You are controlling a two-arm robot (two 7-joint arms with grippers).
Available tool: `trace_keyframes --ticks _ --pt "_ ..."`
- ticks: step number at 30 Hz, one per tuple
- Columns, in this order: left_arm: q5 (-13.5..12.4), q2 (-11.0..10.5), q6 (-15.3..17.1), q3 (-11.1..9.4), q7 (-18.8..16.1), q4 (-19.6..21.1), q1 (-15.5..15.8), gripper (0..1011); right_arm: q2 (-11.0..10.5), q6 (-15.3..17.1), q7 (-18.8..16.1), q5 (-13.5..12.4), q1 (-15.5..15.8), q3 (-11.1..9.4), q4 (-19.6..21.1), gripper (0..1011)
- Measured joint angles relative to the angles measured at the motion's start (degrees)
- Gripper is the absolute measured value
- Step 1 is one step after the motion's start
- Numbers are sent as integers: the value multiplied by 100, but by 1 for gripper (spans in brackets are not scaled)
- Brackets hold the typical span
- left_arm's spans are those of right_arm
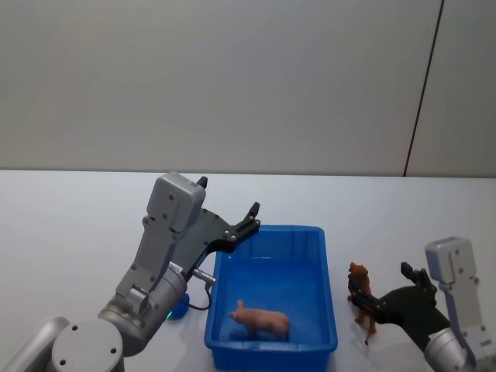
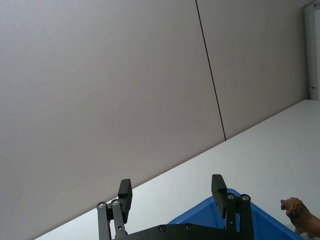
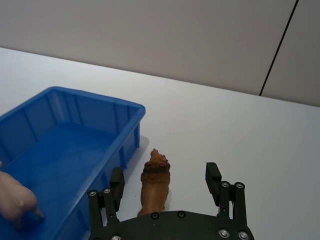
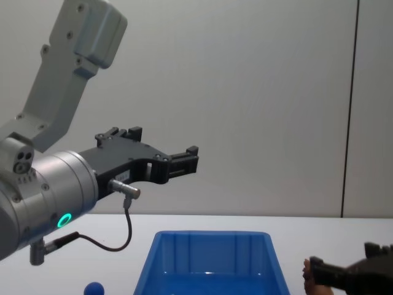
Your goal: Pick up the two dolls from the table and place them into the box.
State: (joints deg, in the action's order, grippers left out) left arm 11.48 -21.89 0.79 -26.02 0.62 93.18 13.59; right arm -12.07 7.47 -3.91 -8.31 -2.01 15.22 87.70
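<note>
— Head view findings?
— The pink pig doll (image 1: 260, 319) lay inside the box (image 1: 267, 229), on its floor. The brown doll (image 1: 360, 298) stood upright on the table (image 1: 77, 225), just beside the box's right wall. The left gripper (image 1: 229, 195) hung above the box's far left corner. The right gripper (image 1: 380, 287) sat low at the brown doll.
— Left wrist view?
— The left claw was spread wide and carried nothing.
— Right wrist view?
— The right claw was wide too, one finger either side of the brown doll, neither seen touching it. No grasp had been made.
— Chest view?
— The left gripper was well above the box; the right gripper was low, at table level.
— Verdict on progress?
— In my judgement, half done: one doll boxed. Outstanding: close on the brown doll, lift it, carry it over the wall, release.
</note>
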Motion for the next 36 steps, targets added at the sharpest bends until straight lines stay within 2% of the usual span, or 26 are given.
trace_keyframes --ticks 22,29,36 --pt "0 0 0 0 0 0 0 1002 262 -122 64 7 -220 100 -800 998" --pt "0 0 0 0 0 0 0 1002 353 -115 61 -21 -301 138 -998 855" --pt "0 0 0 0 0 0 0 1002 424 -61 94 -53 -344 170 -1108 627"
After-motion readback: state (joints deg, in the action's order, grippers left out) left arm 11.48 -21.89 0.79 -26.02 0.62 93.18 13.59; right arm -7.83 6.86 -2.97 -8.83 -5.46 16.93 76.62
